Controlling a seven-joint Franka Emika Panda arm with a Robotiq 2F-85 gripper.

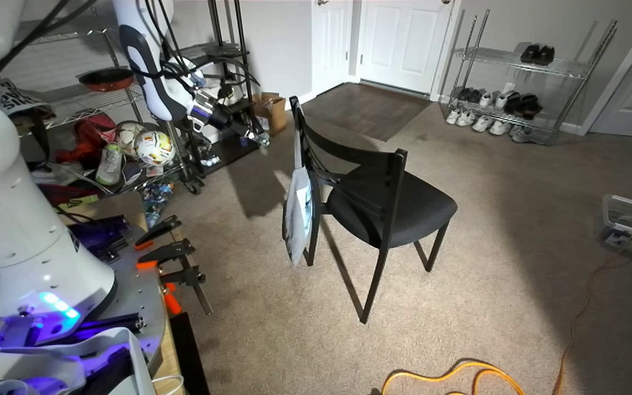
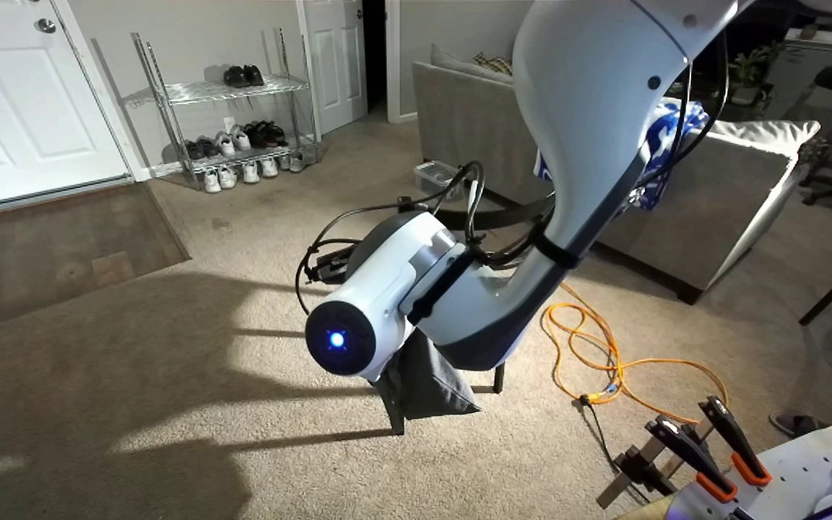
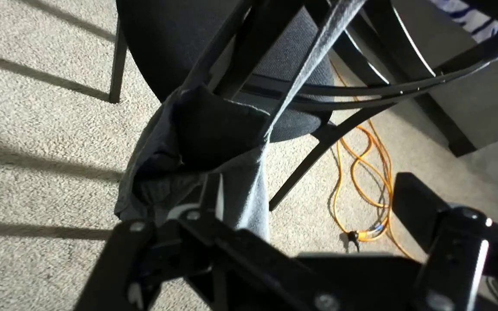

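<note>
Angular gripper [image 3: 309, 190] near slack cloth bag [image 3: 244, 179]

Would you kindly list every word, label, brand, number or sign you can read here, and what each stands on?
White item: bold letters, perhaps "SIK", too blurred for certainty.
Clamps: labels too small to read.
Ball: printed marks, too blurred to read.
Bag: none readable.

Fingers [image 3: 417, 207] are showing black. Bag [image 3: 238, 179] is reading grey, its lit strap [image 3: 324, 41] looking paler. Chair [image 1: 420, 206] is showing black; cable [image 3: 389, 190] is popping orange against speckled beige carpet [image 3: 37, 112]. Arm [image 2: 582, 94] is running white with dark-grey panels. Clamps [image 2: 687, 448] are mixing black and orange. Cloth [image 2: 665, 126] is carrying blue-and-white patterning.
</note>
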